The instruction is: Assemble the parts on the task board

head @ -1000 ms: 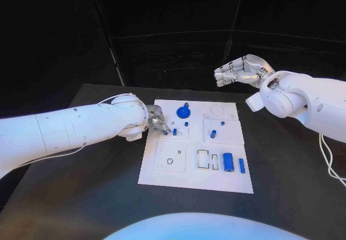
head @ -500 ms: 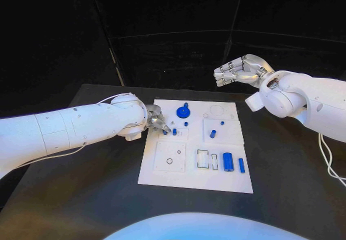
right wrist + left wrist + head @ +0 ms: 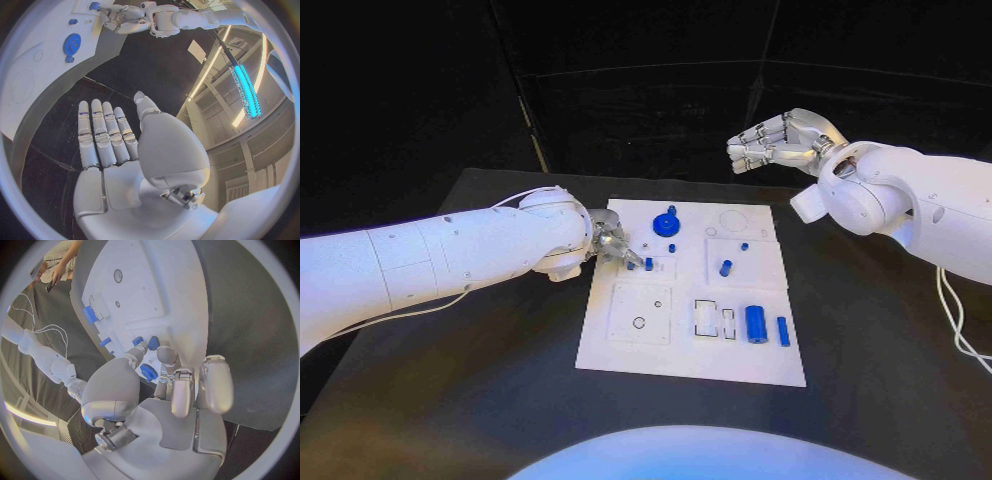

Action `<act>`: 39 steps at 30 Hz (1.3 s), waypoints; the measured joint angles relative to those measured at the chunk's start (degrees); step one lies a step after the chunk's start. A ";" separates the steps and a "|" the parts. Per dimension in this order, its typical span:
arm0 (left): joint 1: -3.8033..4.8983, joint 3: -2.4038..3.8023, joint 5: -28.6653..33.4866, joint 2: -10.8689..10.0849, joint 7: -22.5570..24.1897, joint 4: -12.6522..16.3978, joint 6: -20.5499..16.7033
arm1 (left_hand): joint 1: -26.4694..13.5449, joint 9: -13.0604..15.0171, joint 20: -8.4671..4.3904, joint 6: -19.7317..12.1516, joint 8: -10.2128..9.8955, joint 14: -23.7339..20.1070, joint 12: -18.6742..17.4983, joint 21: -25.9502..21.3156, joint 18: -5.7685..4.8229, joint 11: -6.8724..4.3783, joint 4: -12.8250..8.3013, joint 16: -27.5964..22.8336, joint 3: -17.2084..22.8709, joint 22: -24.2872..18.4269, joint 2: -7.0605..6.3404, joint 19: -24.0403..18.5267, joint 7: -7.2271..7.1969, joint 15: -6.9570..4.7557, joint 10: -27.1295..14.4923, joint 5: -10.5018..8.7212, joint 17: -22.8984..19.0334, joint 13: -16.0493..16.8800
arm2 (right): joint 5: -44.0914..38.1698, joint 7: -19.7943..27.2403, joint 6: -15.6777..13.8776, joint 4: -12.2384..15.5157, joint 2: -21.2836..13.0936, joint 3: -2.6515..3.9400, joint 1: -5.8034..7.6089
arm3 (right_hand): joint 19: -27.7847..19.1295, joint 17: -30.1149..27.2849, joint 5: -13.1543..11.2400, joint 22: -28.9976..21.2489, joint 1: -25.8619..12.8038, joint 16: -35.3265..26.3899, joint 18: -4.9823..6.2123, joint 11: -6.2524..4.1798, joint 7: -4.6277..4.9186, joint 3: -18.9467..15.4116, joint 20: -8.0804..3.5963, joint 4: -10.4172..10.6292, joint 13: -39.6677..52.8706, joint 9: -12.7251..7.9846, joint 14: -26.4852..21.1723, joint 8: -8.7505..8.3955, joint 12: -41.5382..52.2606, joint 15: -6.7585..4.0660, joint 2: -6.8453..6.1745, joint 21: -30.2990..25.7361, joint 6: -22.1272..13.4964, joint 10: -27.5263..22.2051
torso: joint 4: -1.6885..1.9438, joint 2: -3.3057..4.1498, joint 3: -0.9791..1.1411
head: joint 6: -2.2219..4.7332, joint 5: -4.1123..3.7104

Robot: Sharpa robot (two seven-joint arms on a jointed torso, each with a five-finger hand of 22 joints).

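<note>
At nine o'clock of the white plastic task board, the left hand pinches a small blue plastic peg: light, stiff and slippery, I judge; best gripped across its sides. At one o'clock, the right hand hovers released, fingers part curled.

Black surface stood matte and dark, far edge running across behind white board. Black backdrop closed off room beyond surface in head view; thin pale frame lines crossed it, with upright poles rising near surface's far corners. Right wrist view showed room overhead: long cyan-lit tube lamp, narrow warm light strips beside it, pale ceiling panels. Left wrist view showed warm light strip low at rim.
</note>
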 measured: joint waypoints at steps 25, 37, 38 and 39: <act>0.51 0.48 10.89 -0.41 14.11 0.78 -13.85 | 12.31 -4.94 2.73 -7.17 -6.41 -3.86 -10.63 -31.58 5.36 4.49 -2.52 -17.88 -4.00 -35.26 2.63 -13.33 4.54 3.36 -14.99 -0.03 -8.77 -11.55 | 0.00 0.04 0.01 -0.32 0.33 0.00 -0.15 | 0.00 0.00 0.00 0.00 0.00 0.00 0.00 0.00 0.00 -0.16 0.00 -0.16 0.00 0.00 0.00 0.00 0.00 0.00 0.00 -0.21 0.00 0.00 | 0.08 -0.01 0.03 | 0.44 -0.25; 0.54 -0.54 8.08 6.49 30.40 -6.71 -17.29 | 23.52 -16.65 5.28 -2.92 -22.80 -10.78 -33.12 -38.82 5.37 7.56 -10.54 -29.37 2.24 -40.68 -0.83 -15.07 6.60 5.95 -19.82 -0.72 -25.98 -29.31 | 0.00 0.04 0.01 -0.21 0.72 0.00 -0.16 | 0.00 0.00 0.00 0.00 0.00 0.00 0.00 0.00 0.00 -0.16 0.00 -0.16 0.00 0.00 0.00 0.00 0.00 0.00 0.00 -0.21 0.00 0.00 | -0.07 0.04 0.04 | 0.75 -0.70; 0.54 -0.62 7.01 6.89 30.92 -7.09 -17.28 | 23.41 -17.15 5.24 -2.62 -23.57 -9.58 -34.00 -38.53 5.38 7.51 -10.65 -27.89 2.13 -40.57 -0.94 -14.33 6.29 5.88 -19.68 -0.72 -24.74 -30.13 | 0.00 0.05 0.01 -0.20 0.76 0.00 -0.16 | 0.00 0.00 0.00 0.00 0.00 0.00 0.01 0.00 0.00 -0.16 0.00 -0.16 0.00 0.00 0.00 0.00 0.00 0.00 0.00 -0.21 0.00 0.00 | -0.07 0.04 0.04 | 0.77 -0.73; 0.55 -0.79 5.45 7.44 31.48 -7.67 -17.23 | 23.41 -17.66 5.19 -2.17 -24.32 -7.88 -34.76 -38.04 5.37 7.54 -10.73 -25.56 1.88 -40.36 -0.94 -13.32 6.17 5.80 -19.18 -0.72 -22.37 -30.91 | 0.00 0.05 0.01 -0.20 0.80 0.00 -0.16 | 0.00 0.00 0.00 0.00 0.00 0.00 0.01 0.00 0.00 -0.16 0.00 -0.16 0.00 0.00 0.00 0.00 0.00 0.00 0.00 -0.21 0.00 0.00 | -0.07 0.04 0.04 | 0.83 -0.76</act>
